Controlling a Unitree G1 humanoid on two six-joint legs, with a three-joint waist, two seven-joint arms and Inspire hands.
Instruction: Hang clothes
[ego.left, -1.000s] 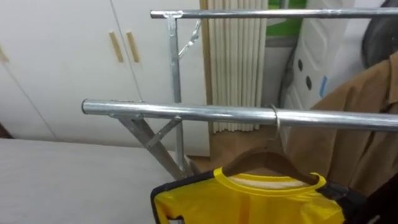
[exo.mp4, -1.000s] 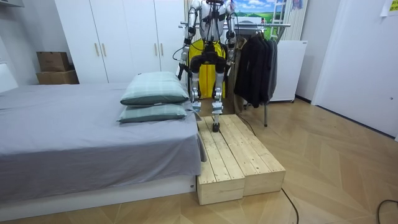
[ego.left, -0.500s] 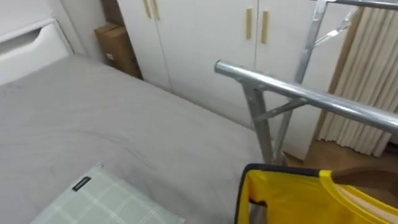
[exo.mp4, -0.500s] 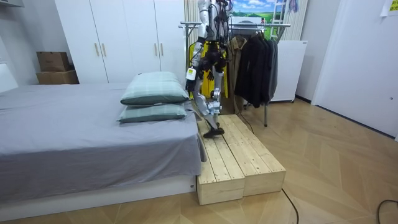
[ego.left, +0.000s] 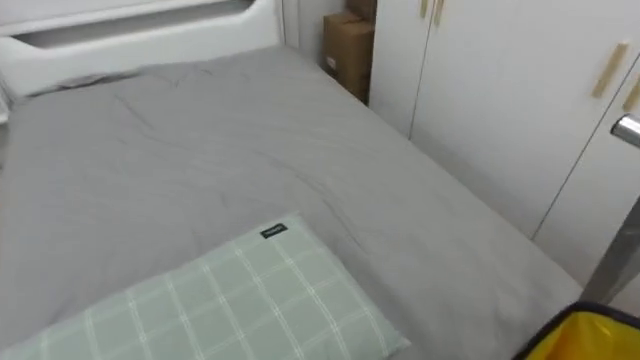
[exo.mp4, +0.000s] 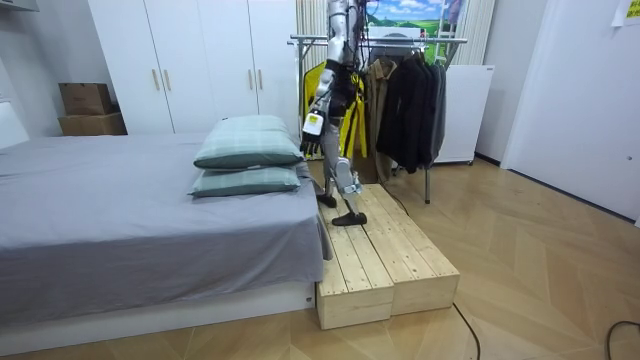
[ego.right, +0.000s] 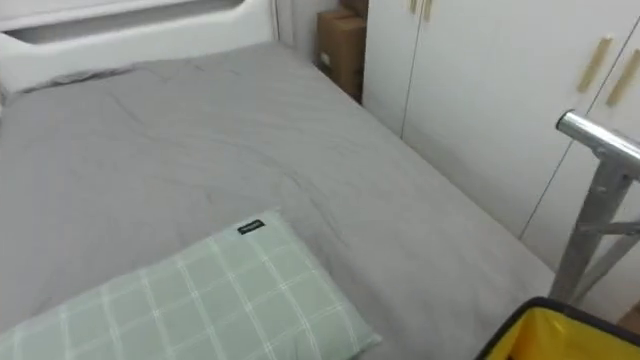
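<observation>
A yellow shirt (ego.right: 556, 336) with dark trim shows at the lower right corner of the eye views, under the end of the metal rack rail (ego.right: 590, 134). In the room view the yellow shirt (exo.mp4: 357, 122) hangs on the clothes rack (exo.mp4: 405, 40) just behind me. I stand on the wooden platform (exo.mp4: 385, 250), turned towards the bed at the room view's left. My left hand (exo.mp4: 310, 138) hangs at my side, clear of the shirt.
The grey bed (ego.left: 200, 150) lies below me, with a green checked pillow (ego.left: 220, 310) near. A cardboard box (ego.left: 348, 48) stands by the white wardrobe doors (ego.left: 500, 90). Dark coats (exo.mp4: 410, 100) hang on the rack's far side.
I have turned left, away from the rack and towards the bed, stepping on the platform. In the eye views the rail and the yellow shirt have slid off to the right edge.
</observation>
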